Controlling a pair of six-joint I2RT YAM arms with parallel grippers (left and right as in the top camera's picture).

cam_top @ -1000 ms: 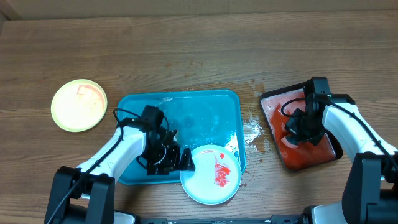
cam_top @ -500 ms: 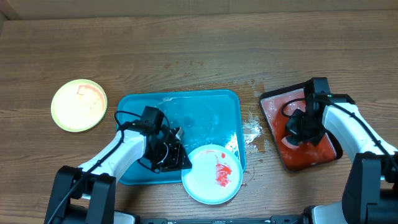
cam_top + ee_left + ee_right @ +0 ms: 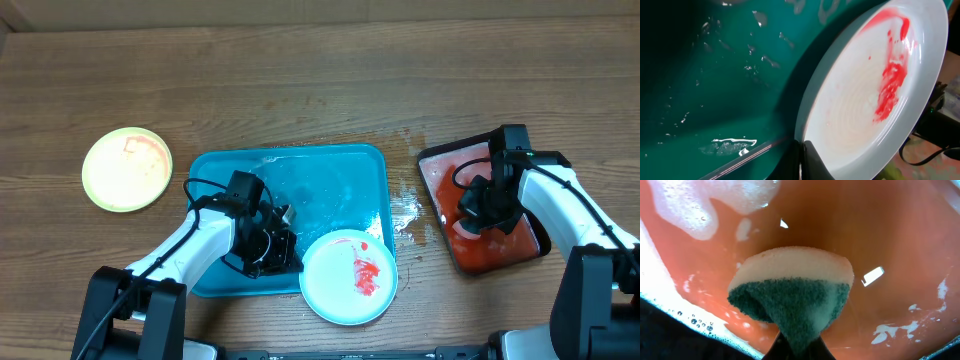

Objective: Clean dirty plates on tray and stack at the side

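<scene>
- Left gripper [image 3: 293, 262]: jaws pressed together on the near-left rim of the blue-white plate [image 3: 345, 295]. In the left wrist view one dark fingertip [image 3: 809, 159] lies over the plate's edge.
- An edge pinch leaves the whole plate face open. Judgement: this suits steadying the plate while it is wiped.
- The blue-white plate rests at the front right corner of the turquoise tray [image 3: 320, 195], part over the rim and overhanging the table [image 3: 300, 80]. The left wrist view shows it tilted, one side resting on the tray rim.
- A red smear [image 3: 366, 275] runs across the plate's centre, so it is not yet cleaned.
- Right gripper [image 3: 478, 218]: closed on a green-and-white sponge [image 3: 795, 295], pinched from above, pad end forward.
- The sponge hangs over red liquid [image 3: 890, 225] in the black tray [image 3: 428, 160], with foam [image 3: 685, 205] at one side. Judgement: wetting the sponge before scrubbing.
- The yellow-green plate [image 3: 125, 168] lies on the table to the left, a small gap from the tray. This is probably the stacking spot. Whether more than one plate lies there, I cannot tell.
</scene>
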